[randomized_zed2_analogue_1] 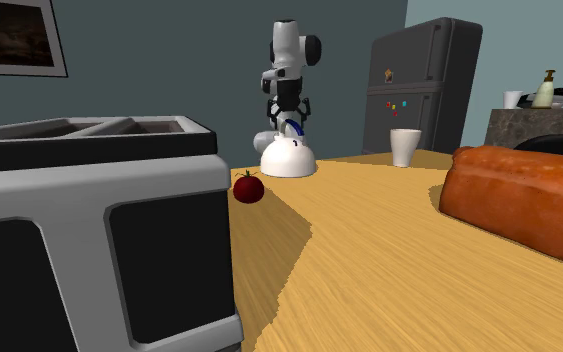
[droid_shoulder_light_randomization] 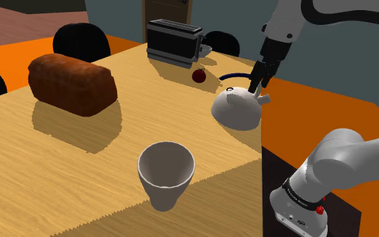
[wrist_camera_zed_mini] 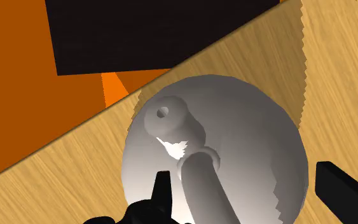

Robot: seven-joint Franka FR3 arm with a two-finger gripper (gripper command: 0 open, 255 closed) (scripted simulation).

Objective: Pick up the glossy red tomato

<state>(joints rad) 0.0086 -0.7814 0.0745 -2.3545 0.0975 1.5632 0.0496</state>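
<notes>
The little red tomato [droid_shoulder_light_randomization: 198, 76] sits on the tabletop [droid_shoulder_light_randomization: 80, 158] near its far edge, beside the toaster [droid_shoulder_light_randomization: 174, 40], not grabbed yet, while the black gripper [droid_shoulder_light_randomization: 258, 86] hangs wide open and empty over the white kettle [droid_shoulder_light_randomization: 236, 110], so all the picking up is left

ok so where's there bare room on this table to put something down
The widest bare wood lies in the middle of the table, between the bread loaf, the cup and the white kettle. Crowded: the far end, where toaster, tomato and kettle sit close, with the hand over the kettle.
</notes>
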